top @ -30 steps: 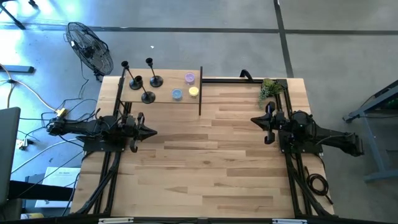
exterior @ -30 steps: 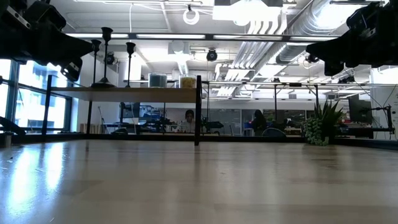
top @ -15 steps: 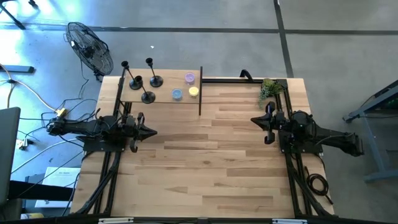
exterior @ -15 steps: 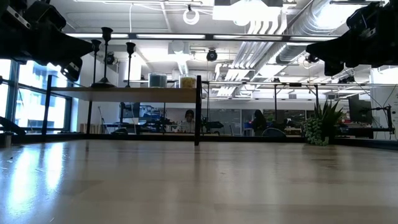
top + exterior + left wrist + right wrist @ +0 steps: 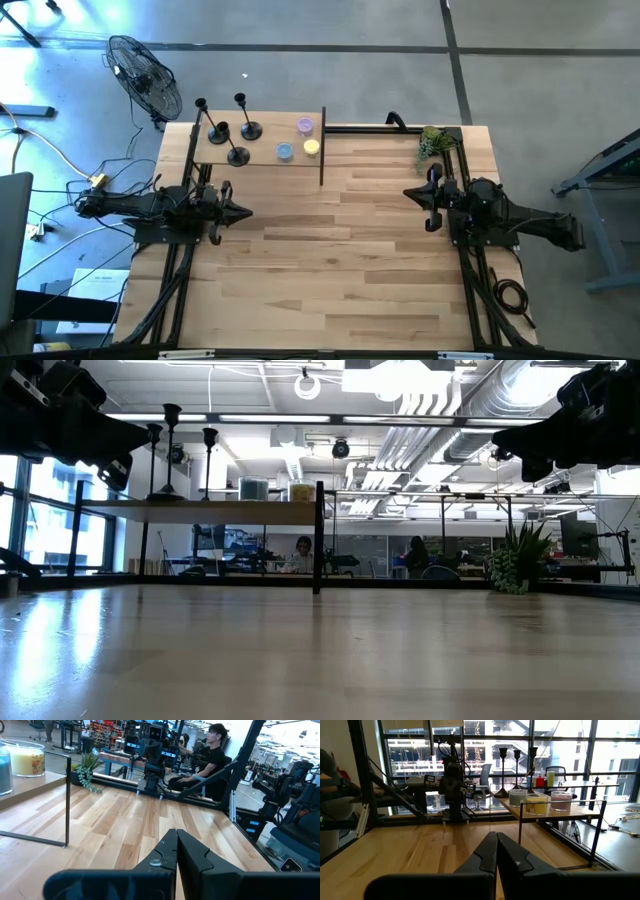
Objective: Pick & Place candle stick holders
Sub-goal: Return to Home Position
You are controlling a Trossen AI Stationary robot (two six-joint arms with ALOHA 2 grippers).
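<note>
Shelf (image 5: 268,137) holds three candle stick holders (image 5: 238,156) and three candles (image 5: 285,151).

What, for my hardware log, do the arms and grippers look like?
The left arm and right arm are matte black, jointed and boxy. The left gripper and right gripper each have two black, wedge-shaped fingers tapering to a point. Black cables trail from the bases.

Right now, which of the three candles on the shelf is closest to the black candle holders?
The blue candle: it stands nearest the candle holders, with the yellow candle and the purple candle farther along the shelf.
</note>
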